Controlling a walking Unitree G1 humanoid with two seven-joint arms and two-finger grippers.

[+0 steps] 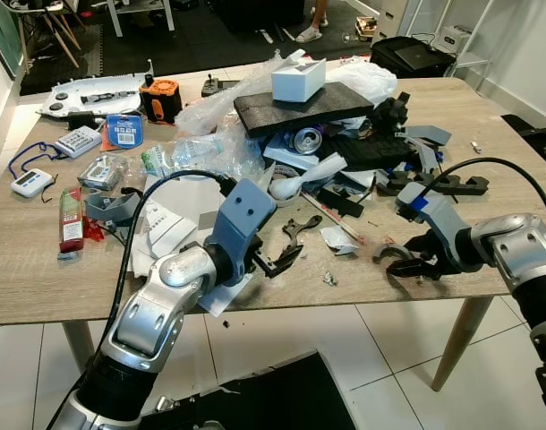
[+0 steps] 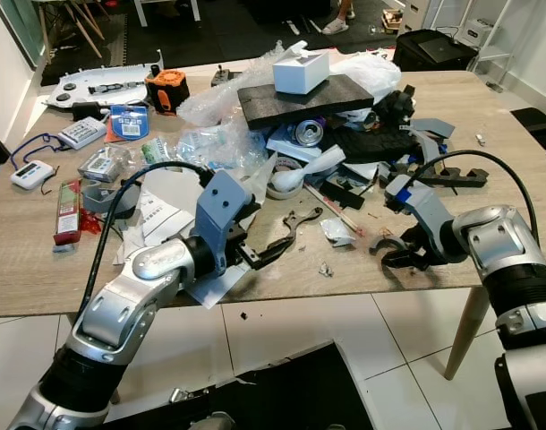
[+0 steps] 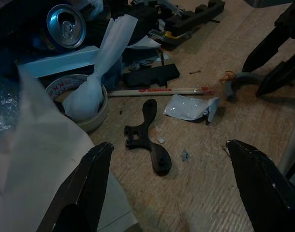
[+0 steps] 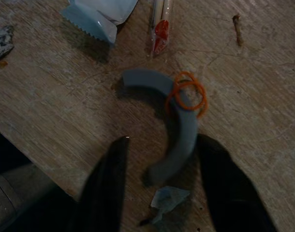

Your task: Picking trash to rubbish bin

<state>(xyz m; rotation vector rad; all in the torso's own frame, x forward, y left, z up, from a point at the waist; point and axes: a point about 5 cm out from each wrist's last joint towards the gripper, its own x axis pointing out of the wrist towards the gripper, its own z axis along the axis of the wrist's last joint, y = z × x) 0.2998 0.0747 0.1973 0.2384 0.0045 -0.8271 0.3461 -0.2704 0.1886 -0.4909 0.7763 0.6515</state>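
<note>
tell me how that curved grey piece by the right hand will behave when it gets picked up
The curved grey piece looks like a rigid plastic arc, so it should hold its shape. It seems thin and light, and may pivot between the right hand fingers. The orange rubber band looped on it could slip off.

Head stereo pair is looking forward and down from above the near edge of the cluttered table [image 1: 40,278], taking in both arms. Left wrist camera is looking along its fingers, low over the table, facing the black bracket [image 3: 150,137]. Right wrist camera is sitting very close above the grey curved piece [image 4: 179,121], which the left wrist camera is also catching.
</note>
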